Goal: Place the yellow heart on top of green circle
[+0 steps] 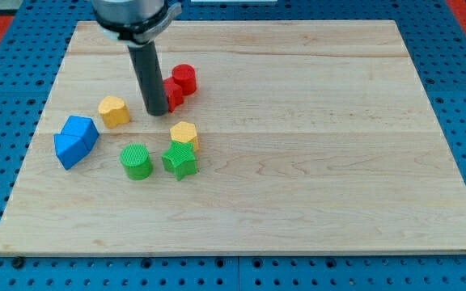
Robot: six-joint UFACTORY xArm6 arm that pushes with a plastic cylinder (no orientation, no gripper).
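Bench point(314, 162) of pale wood, with every block in its left half. No claw fitted, so nothing to spread or pinch: only a dark rod, with my tip point(156, 111) down above the green circle point(136, 161) and a little to its right. Blue blocks point(75, 139), touching, left of the circle. Red blocks point(180, 85), further up and right of the circle, just beside my tip. Green star point(180, 160) just right of the circle, with a yellow block point(184, 133) against its top. Yellow heart point(113, 111) up and left of the circle, apart from it and untouched. Likely still the approach step. Next: round to the heart's upper left, then push down-right, stopping just above the circle.
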